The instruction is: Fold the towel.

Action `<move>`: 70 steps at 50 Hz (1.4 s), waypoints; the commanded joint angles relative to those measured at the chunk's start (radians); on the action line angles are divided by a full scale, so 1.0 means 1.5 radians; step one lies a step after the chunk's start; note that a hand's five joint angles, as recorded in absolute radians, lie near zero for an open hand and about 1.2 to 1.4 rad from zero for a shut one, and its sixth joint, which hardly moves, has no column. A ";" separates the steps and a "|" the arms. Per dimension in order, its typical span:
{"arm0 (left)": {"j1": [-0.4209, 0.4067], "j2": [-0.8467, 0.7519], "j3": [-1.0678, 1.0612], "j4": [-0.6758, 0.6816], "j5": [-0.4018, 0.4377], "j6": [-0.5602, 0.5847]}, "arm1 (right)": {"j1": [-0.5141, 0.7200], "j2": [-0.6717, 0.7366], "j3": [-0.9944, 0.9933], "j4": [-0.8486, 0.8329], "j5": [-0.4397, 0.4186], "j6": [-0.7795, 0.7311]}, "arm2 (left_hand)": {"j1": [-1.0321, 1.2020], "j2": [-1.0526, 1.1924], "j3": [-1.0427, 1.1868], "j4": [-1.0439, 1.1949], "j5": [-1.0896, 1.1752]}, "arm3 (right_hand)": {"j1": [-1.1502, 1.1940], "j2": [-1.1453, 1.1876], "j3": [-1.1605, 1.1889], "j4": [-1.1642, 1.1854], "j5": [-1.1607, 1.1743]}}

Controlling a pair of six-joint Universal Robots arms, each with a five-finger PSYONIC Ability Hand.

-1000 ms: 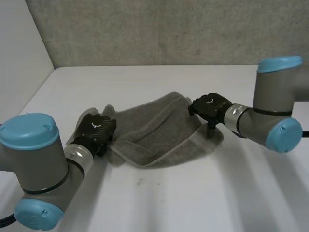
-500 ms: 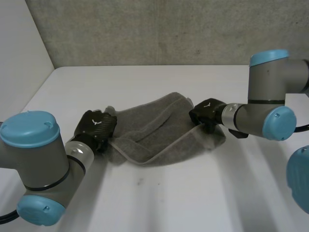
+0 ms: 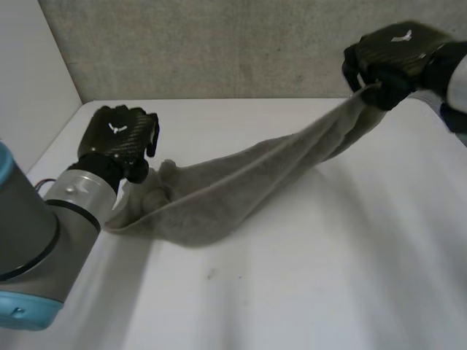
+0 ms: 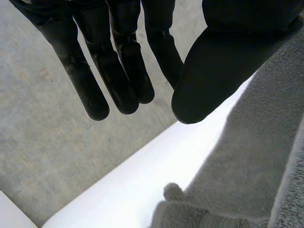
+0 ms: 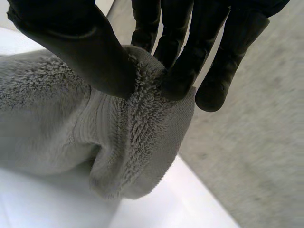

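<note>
The grey towel [image 3: 219, 193] stretches as a long band from the table's left side up to the back right. High at the back right, my right hand [image 3: 394, 51] is shut on the towel's end. In the right wrist view its thumb [image 5: 71, 42] and fingers [image 5: 180, 71] pinch a bunched edge of the towel [image 5: 57, 109]. My left hand [image 3: 117, 138] is raised above the towel's left end. Its fingers [image 4: 118, 71] are straight, with nothing between them and the thumb. The towel [image 4: 247, 161] lies beside the thumb, and its bunched left end sags to the table.
The white table [image 3: 306, 277] spreads in front of the towel. A grey wall [image 3: 219, 44] closes the back and a white panel [image 3: 29, 73] stands at the left. My left arm [image 3: 36, 233] fills the near left corner.
My right hand closed on the towel's right end and lifted it up and back to the right, pulling the towel taut. The left hand rose.
</note>
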 commanded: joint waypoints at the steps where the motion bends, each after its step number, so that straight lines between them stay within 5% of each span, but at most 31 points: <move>1: -0.001 0.007 -0.008 -0.022 0.001 -0.005 | -0.006 -0.048 0.038 -0.002 -0.011 -0.003 | -0.070 -0.071 -0.071 -0.072 -0.073 | 0.043 0.044 0.042 0.038 0.039; 7: 0.000 -0.030 -0.050 -0.023 0.003 -0.006 | -0.011 -0.041 0.098 -0.033 -0.018 -0.009 | -0.319 -0.319 -0.319 -0.321 -0.322 | 0.043 0.044 0.042 0.038 0.039; 9: 0.007 -0.030 -0.077 -0.020 0.004 -0.004 | -0.016 -0.028 0.123 -0.062 -0.012 -0.011 | -0.512 -0.512 -0.512 -0.513 -0.514 | 0.043 0.044 0.042 0.038 0.039; 21: 0.024 -0.042 -0.127 -0.014 0.015 -0.004 | -0.045 0.005 0.132 -0.088 -0.012 -0.010 | -0.501 -0.501 -0.501 -0.503 -0.504 | 0.043 0.044 0.042 0.038 0.039; 42: 0.101 -0.181 -0.093 0.017 0.031 -0.003 | -0.067 0.006 0.133 -0.099 -0.013 -0.006 | -0.129 -0.129 -0.130 -0.131 -0.132 | 0.043 0.044 0.042 0.038 0.039; 70: 0.096 -0.209 -0.080 0.067 0.052 -0.005 | -0.069 0.010 0.138 -0.106 -0.012 0.000 | 0.242 0.242 0.242 0.241 0.240 | 0.043 0.044 0.042 0.038 0.039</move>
